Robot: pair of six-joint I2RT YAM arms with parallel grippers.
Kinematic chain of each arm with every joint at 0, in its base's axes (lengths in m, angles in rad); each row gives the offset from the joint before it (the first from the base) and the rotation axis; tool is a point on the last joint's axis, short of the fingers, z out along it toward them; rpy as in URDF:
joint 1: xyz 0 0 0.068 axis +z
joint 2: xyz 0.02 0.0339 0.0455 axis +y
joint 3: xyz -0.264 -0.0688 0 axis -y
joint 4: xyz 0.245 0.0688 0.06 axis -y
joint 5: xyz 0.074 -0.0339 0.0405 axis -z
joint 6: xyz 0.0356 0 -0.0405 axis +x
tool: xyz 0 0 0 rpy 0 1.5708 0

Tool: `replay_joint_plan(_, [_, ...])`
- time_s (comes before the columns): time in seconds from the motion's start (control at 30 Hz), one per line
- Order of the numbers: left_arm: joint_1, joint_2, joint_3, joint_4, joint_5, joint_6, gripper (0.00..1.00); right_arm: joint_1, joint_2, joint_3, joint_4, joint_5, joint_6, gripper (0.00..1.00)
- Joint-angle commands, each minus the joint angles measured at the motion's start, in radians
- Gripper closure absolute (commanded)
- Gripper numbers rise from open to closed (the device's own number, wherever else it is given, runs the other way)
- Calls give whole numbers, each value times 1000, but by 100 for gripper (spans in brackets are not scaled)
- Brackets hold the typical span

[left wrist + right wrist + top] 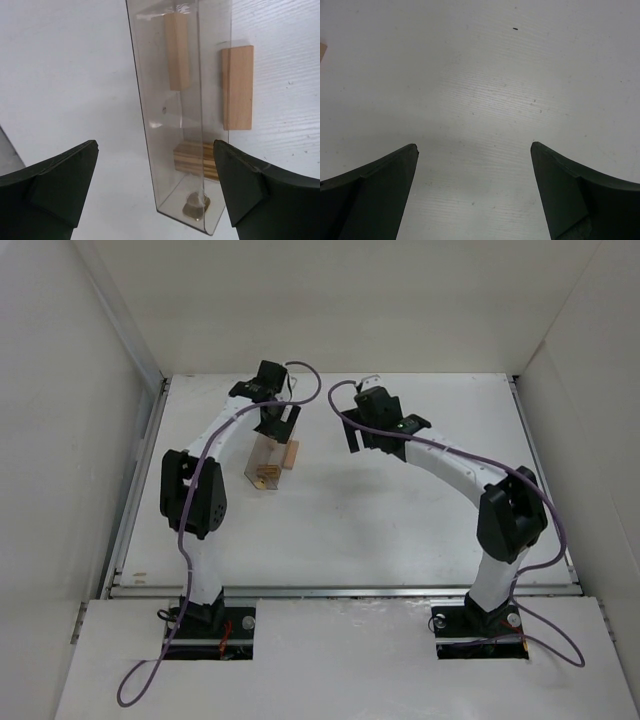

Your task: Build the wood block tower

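Observation:
A light-tan wooden block (237, 87) lies flat on the white table just right of a clear plastic box (150, 100). A second plain block (177, 50) shows inside the box at its far end. A striped wooden block (190, 159) shows through the box near its close end. In the top view the box (260, 462) lies under my left gripper (278, 425), with a block (291, 453) beside it. My left gripper (155, 145) is open and empty, its jaws straddling the box from above. My right gripper (473, 146) is open and empty over bare table, right of the box (352, 437).
A small metallic piece (196, 207) lies inside the box at its near end. White walls (110, 390) enclose the table on the left, back and right. A tan sliver (322, 50) shows at the left edge of the right wrist view.

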Motion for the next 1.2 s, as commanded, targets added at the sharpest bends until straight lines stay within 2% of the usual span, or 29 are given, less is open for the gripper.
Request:
replay_joint_plan(0.0, [44,56,37,-42,130,-34,0,-3,-62,-10,50,-29,11,0])
replay_joint_plan(0.17, [66,106,59,-58,242,-8,0,-3,-96,-44,61,-38,11,0])
replay_joint_plan(0.23, [66,120,59,-70,290,15,6,-3,-96,-44,61,-38,11,0])
replay_joint_plan(0.33, [66,144,59,-70,290,15,32,-3,-107,-44,61,-29,11,0])
replay_joint_plan(0.37, [76,144,71,-70,290,6,45,-3,-107,-44,61,-29,11,0])
replay_joint_plan(0.4, [77,144,80,-70,290,-8,73,-3,-116,-44,61,-29,11,0])
replay_joint_plan(0.47, [77,130,94,-70,238,-8,95,-3,-116,-53,61,-20,11,0])
replay_joint_plan(0.5, [63,130,104,-70,214,-8,100,-3,-116,-54,61,-20,11,0])
replay_joint_plan(0.6, [11,121,135,-70,31,18,100,-3,-116,-54,61,-20,11,0])
replay_joint_plan(0.63, [-9,121,135,-70,-88,30,100,-3,-116,-54,61,-20,11,0])
replay_joint_plan(0.67, [-50,121,135,-61,-150,50,100,-3,-116,-54,61,-20,11,0])
replay_joint_plan(0.77, [-123,112,73,-6,-321,85,100,-3,-116,-54,61,14,11,0])
replay_joint_plan(0.87, [-144,112,26,43,-374,99,100,-12,-116,-54,61,54,34,0])
replay_joint_plan(0.97, [-131,112,26,43,-397,72,100,-23,-107,-54,39,64,65,0])
replay_joint_plan(1.03, [-85,112,66,22,-357,50,100,-23,-107,-54,30,52,95,0])
replay_joint_plan(1.1, [-36,112,118,-19,-270,11,100,-33,-107,-54,30,22,109,0])
replay_joint_plan(1.17, [61,103,129,-42,-48,-11,100,-44,-107,-54,30,-55,109,0])
